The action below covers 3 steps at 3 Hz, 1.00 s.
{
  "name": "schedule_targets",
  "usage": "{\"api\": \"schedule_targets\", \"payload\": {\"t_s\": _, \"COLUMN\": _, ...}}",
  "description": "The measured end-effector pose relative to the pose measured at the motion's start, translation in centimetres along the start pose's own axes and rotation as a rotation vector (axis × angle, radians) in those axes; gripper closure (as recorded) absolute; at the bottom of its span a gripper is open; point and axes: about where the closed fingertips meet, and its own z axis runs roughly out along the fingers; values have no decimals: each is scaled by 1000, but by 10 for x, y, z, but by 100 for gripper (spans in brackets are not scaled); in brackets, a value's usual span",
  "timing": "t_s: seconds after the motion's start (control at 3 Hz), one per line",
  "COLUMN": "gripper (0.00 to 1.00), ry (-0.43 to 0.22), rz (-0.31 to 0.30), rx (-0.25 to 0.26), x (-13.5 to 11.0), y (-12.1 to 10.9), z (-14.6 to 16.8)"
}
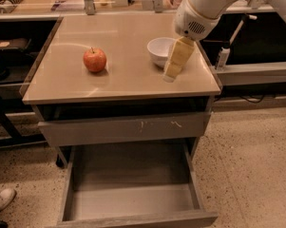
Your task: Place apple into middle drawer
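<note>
The red-orange apple (pixel 94 60) stands on the left part of the beige tabletop (pixel 123 80). My gripper (pixel 171 73) hangs from the white arm (pixel 204 8) above the table's right part, just in front of the white bowl (pixel 159 50). It is well to the right of the apple and holds nothing that I can see. The middle drawer (pixel 133 198) is pulled out below the table, with a bare grey floor.
A closed grey drawer front with pale scratch marks (pixel 123 128) sits just under the tabletop. Dark shelving flanks the table on both sides. A counter with small items runs along the back. A shoe (pixel 0 201) shows at the lower left on the speckled floor.
</note>
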Motion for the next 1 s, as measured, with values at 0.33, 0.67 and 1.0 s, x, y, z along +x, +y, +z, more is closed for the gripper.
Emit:
{"api": "schedule_targets", "payload": {"t_s": 0.33, "gripper": 0, "ry": -91, "rz": 1, "rx": 23, "x": -22, "y": -23, "z": 30}}
{"api": "schedule_targets", "payload": {"t_s": 0.67, "gripper": 0, "ry": -169, "rz": -40, "rx": 24, "x": -61, "y": -45, "z": 51}}
{"api": "schedule_targets", "payload": {"t_s": 1.0, "gripper": 0, "ry": -170, "rz": -40, "rx": 24, "x": -61, "y": -45, "z": 51}}
